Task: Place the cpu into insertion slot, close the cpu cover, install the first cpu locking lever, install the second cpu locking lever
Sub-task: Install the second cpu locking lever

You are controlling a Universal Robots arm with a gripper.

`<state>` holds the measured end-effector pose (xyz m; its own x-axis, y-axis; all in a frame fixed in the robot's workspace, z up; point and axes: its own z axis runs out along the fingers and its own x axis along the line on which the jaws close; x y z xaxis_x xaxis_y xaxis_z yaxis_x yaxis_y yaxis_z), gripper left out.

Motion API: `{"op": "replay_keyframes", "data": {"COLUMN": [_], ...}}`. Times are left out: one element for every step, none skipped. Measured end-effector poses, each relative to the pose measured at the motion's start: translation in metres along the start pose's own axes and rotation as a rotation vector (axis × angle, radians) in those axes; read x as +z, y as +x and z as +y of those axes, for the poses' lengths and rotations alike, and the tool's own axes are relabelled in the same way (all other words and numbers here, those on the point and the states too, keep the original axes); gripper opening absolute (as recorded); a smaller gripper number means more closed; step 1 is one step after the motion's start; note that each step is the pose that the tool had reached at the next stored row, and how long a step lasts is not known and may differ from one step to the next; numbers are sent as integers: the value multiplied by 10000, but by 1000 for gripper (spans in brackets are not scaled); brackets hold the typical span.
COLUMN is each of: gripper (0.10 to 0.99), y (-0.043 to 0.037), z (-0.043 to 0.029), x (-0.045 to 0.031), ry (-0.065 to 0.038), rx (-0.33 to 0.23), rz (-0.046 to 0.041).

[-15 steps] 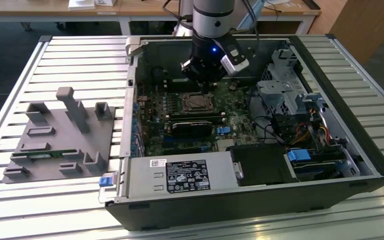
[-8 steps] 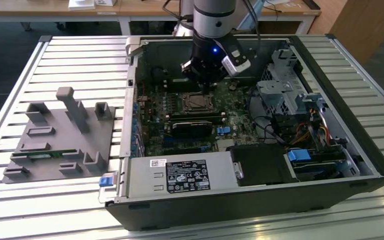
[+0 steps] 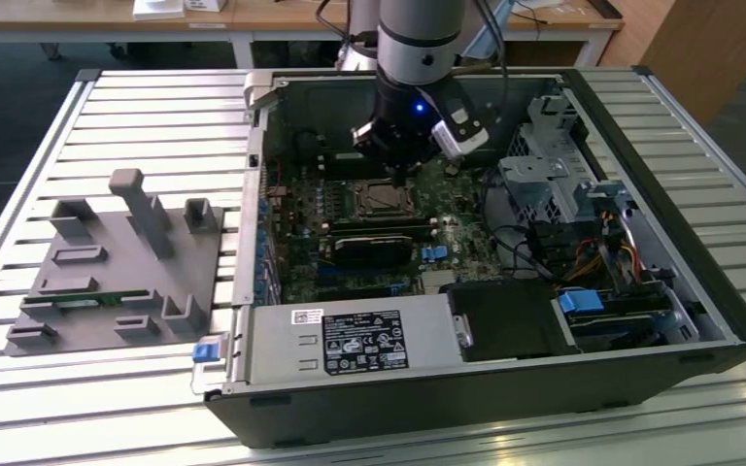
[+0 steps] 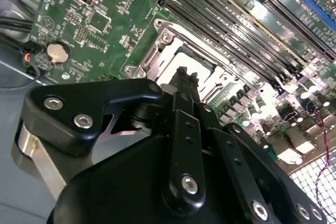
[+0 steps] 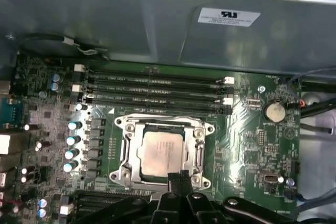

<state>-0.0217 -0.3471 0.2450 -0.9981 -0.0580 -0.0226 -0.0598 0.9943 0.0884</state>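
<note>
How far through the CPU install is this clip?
The silvery square cpu already sits in the black insertion slot, and the thin silver metal cpu cover looks closed around it. The black tool hovers at the socket's edge, holding nothing visible. Whether either locking lever is fastened is unclear.

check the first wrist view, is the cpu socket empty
No, the silvery cpu already lies in the socket, framed by the metal cover.

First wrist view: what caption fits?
End effector poised at the cpu cover, closed over the cpu seated in its socket.
</note>
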Motion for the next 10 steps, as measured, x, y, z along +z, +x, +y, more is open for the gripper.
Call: {"op": "replay_keyframes", "data": {"gripper": [106, 106, 106, 106, 106, 106, 106, 106, 106, 106], "y": [0, 0, 1, 2, 3, 3, 4, 5, 6, 6], "z": [-3, -6, -12, -22, -33, -47, -64, -77, -86, -91], "x": [8, 14, 18, 22, 25, 27, 28, 29, 29, 28], "ry": [-12, -16, -16, -17, -22, -23, -23, -24, -24, -24], "rx": [5, 11, 14, 15, 14, 14, 14, 14, 14, 14], "rz": [54, 115, 146, 152, 152, 153, 154, 153, 153, 153]}}
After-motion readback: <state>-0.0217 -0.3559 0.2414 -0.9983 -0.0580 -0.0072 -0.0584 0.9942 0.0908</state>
